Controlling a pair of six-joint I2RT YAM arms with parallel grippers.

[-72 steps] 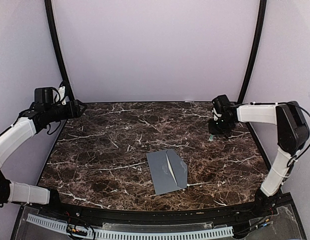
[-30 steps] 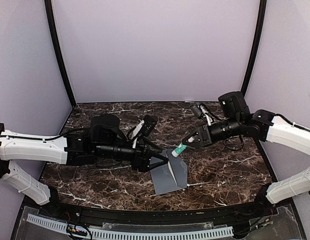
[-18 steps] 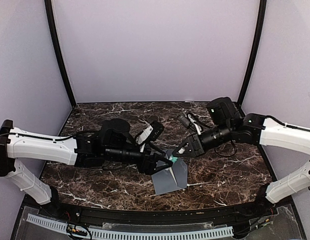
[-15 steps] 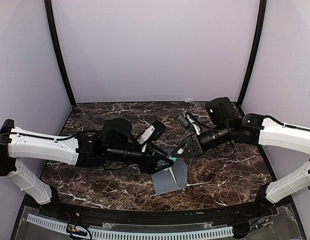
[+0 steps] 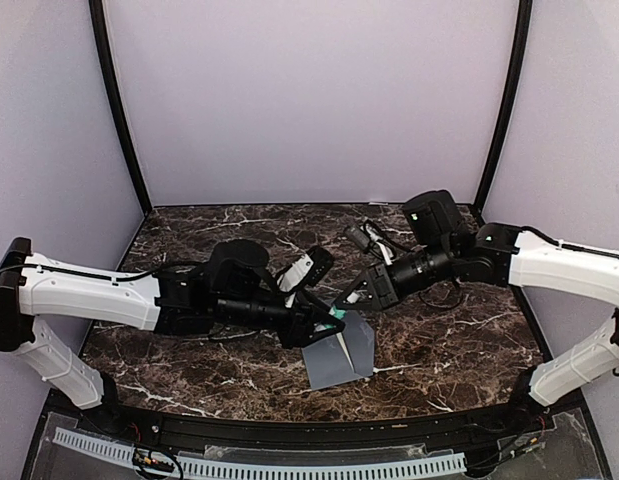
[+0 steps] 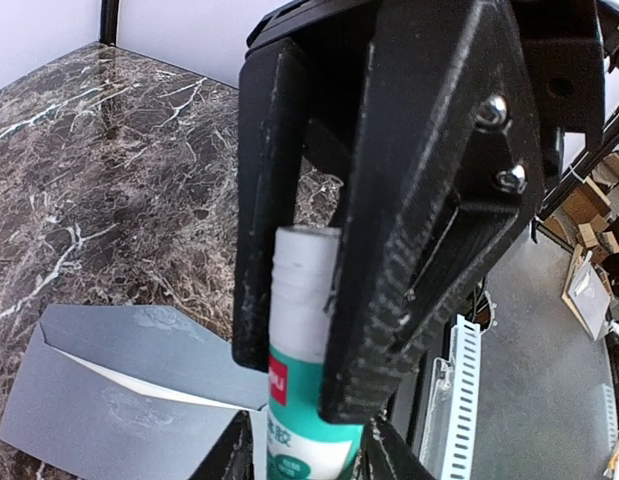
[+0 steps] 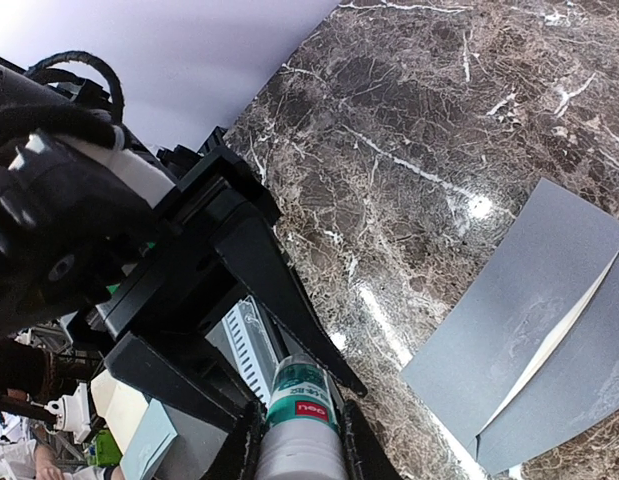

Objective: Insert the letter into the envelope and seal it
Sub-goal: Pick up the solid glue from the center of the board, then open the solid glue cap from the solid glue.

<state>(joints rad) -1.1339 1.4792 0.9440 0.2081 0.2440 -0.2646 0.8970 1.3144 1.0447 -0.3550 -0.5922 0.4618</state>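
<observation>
The left gripper (image 5: 332, 318) has slid forward and narrowed its jaws around the glue stick (image 5: 338, 311) the right gripper (image 5: 351, 302) holds out.

Both arms are stretched out low toward the middle, wrists nearly nose to nose. Right gripper (image 5: 352, 297) is clamped on a glue stick (image 7: 301, 402). Left gripper (image 5: 332, 316) has a finger on either side of the stick's other end, but can't tell if it's actually pinching.
</observation>
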